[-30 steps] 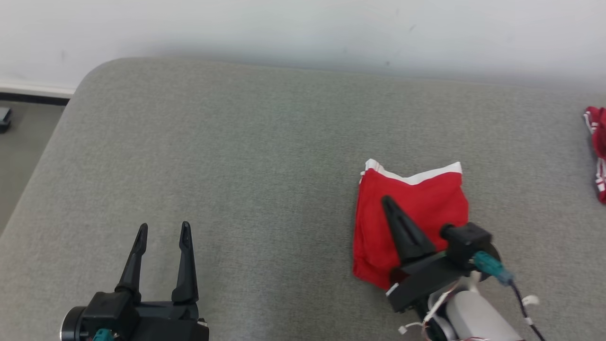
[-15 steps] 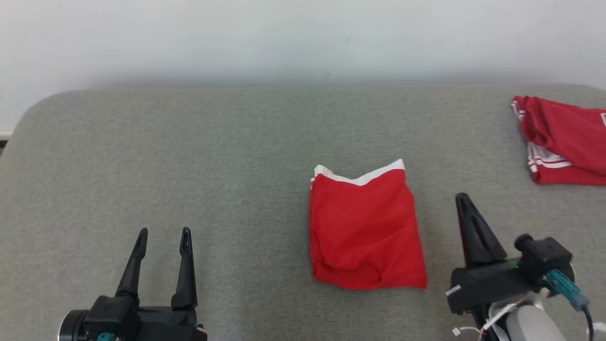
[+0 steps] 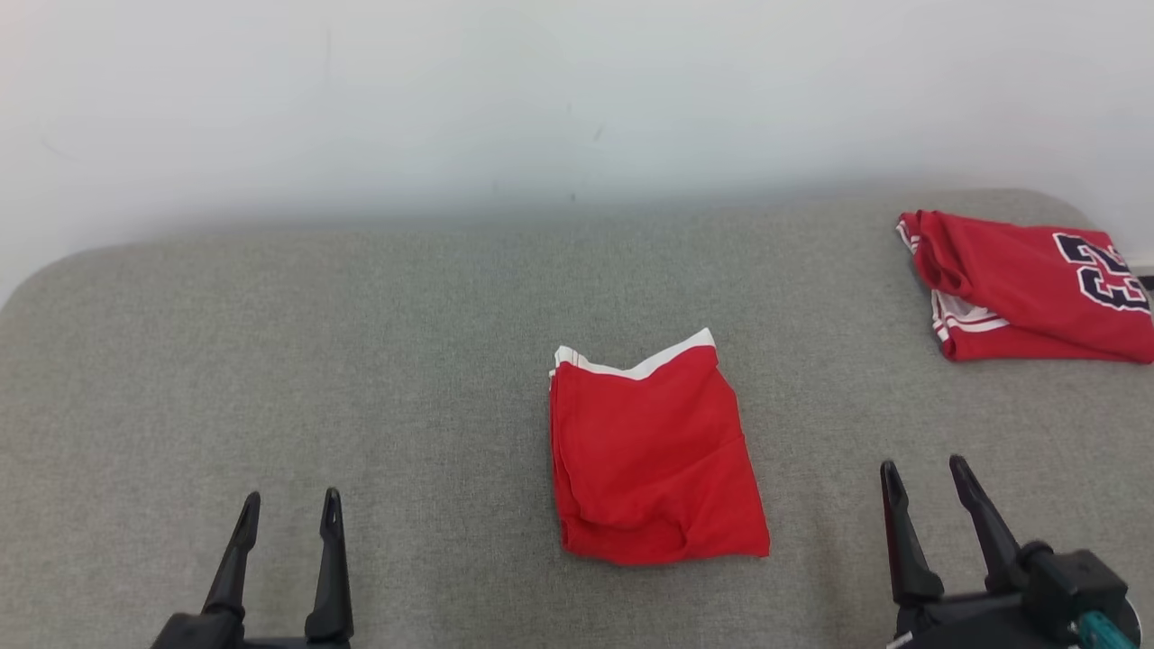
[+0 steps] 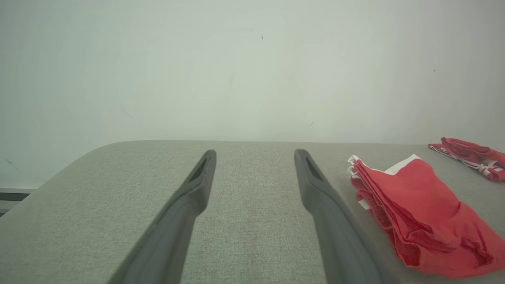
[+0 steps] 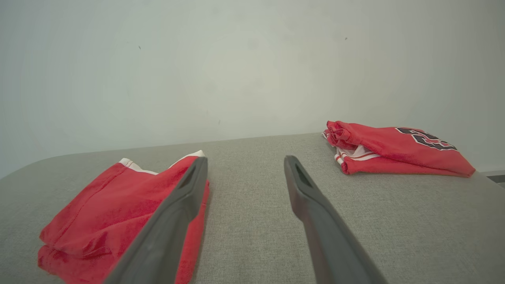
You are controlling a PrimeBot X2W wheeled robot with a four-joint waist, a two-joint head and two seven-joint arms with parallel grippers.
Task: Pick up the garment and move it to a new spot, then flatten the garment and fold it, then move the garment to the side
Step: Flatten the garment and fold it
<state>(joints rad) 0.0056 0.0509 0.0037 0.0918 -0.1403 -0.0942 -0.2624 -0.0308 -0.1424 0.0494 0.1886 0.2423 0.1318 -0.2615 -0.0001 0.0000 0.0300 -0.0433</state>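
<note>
A red garment with a white band (image 3: 654, 455) lies folded into a small rectangle on the grey surface (image 3: 406, 361), near the middle of the head view. It also lies at the right of the left wrist view as the folded garment (image 4: 418, 213), and at the left of the right wrist view as the same garment (image 5: 118, 213). My left gripper (image 3: 290, 507) stands open at the lower left, well apart from the cloth. My right gripper (image 3: 924, 475) stands open at the lower right, also clear of it. Both hold nothing.
A second folded red jersey with a dark number (image 3: 1028, 284) rests at the far right of the grey surface, seen again as the jersey (image 5: 394, 148). A pale wall (image 3: 577, 99) runs along the back edge. The surface's rounded left corner (image 4: 98, 152) drops away.
The head camera has swung and tilted, shifting the whole picture. My right gripper has come off the folded garment, drawn back to the lower right and now shows both fingers parted.
</note>
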